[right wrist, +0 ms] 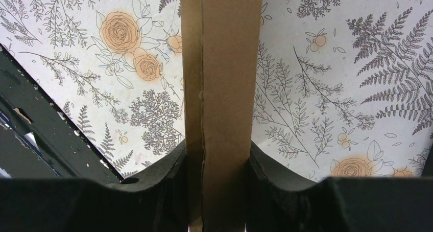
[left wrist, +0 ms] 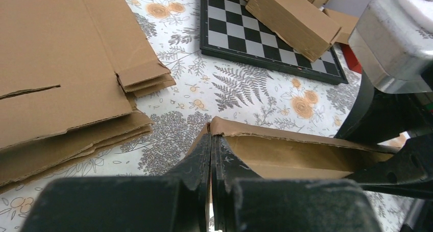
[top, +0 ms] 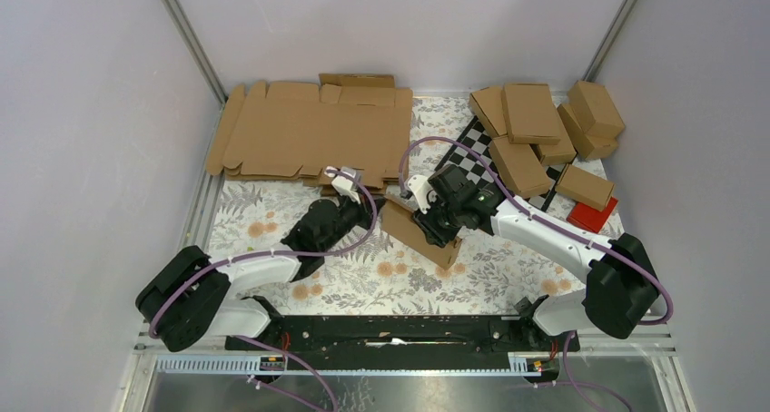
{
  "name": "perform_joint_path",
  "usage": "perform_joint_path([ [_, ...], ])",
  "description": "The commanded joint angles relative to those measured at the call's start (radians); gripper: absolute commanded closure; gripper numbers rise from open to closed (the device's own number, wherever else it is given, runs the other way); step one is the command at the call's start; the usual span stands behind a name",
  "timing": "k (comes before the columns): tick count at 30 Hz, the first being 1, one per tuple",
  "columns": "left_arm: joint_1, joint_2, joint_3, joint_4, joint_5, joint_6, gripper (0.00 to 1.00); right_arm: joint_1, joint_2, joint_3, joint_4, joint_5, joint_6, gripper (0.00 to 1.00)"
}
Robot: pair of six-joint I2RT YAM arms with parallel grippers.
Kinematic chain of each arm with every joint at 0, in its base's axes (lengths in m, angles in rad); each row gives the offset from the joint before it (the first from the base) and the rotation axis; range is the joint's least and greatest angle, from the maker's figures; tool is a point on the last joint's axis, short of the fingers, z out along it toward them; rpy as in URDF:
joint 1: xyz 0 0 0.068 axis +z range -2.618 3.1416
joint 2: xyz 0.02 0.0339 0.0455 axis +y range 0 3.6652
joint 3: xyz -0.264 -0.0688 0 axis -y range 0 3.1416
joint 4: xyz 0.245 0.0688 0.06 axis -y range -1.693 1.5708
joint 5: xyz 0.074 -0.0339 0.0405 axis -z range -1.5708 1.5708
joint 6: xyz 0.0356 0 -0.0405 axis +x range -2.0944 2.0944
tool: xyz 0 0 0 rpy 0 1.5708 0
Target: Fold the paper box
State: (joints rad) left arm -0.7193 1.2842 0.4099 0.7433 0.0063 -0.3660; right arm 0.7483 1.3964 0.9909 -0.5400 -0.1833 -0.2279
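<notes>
— At mid-table, top view: is that the paper box (top: 416, 237)?
— Yep. Plain brown, slim oblong, held above the floral cloth (top: 245, 212), long axis running 10 to 4 o'clock. In the left wrist view its upper side looks open, like a trough.
— Right gripper (right wrist: 217, 163)?
— Clamped on the box. In the right wrist view both fingers (right wrist: 158, 177) press against the box's two long sides, and card fills the gap between them. Its arm lies toward 4 o'clock.
— Left gripper (left wrist: 211, 140)?
— Clenched, fingers flush together. The tips sit right at the corner of the box's 10 o'clock end. Can't tell whether any card is nipped between them.
— Rest of the table?
— Stack of flat cardboard blanks (top: 309, 131) at 11 o'clock, apart from the box. Chequered board (top: 470, 153) at 1 o'clock, just beyond the right gripper. Pile of folded cartons (top: 545, 122) at 1 to 2 o'clock, several lying over the board's far side. Red block (top: 592, 216) at 3 o'clock, right against the nearest carton.
— Box touching the board?
— No, apart. In the left wrist view cloth shows between them.
</notes>
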Motion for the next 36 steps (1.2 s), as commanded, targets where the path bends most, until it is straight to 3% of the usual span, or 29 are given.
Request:
perform_joint_path([
  [1,-0.067,0.042,-0.015,-0.138,-0.162,0.044,1.0,0.009,0.015,0.032,-0.022,-0.022,-0.018,0.7],
  [5,-0.074,-0.005,-0.013,-0.185,-0.164,0.028,0.98,0.009,0.011,0.03,-0.022,-0.019,-0.02,0.7],
  [12,-0.071,-0.172,0.069,-0.429,-0.152,-0.017,0.71,0.006,0.011,0.027,-0.021,-0.013,-0.022,0.7],
  [16,-0.063,-0.228,0.102,-0.508,-0.114,-0.047,0.54,0.007,0.012,0.026,-0.02,-0.017,-0.022,0.7],
  [18,-0.053,-0.248,0.109,-0.517,-0.102,-0.068,0.5,0.007,0.012,0.026,-0.022,-0.02,-0.022,0.7],
  [24,0.12,-0.208,0.147,-0.44,0.142,-0.196,0.32,0.007,0.007,0.023,-0.023,-0.022,-0.022,0.7],
  [33,0.185,-0.089,0.248,-0.359,0.269,-0.272,0.3,0.007,-0.011,0.013,-0.023,-0.018,-0.018,0.7],
  [36,0.186,-0.048,0.289,-0.405,0.267,-0.271,0.36,0.008,-0.014,0.011,-0.023,-0.018,-0.018,0.7],
])
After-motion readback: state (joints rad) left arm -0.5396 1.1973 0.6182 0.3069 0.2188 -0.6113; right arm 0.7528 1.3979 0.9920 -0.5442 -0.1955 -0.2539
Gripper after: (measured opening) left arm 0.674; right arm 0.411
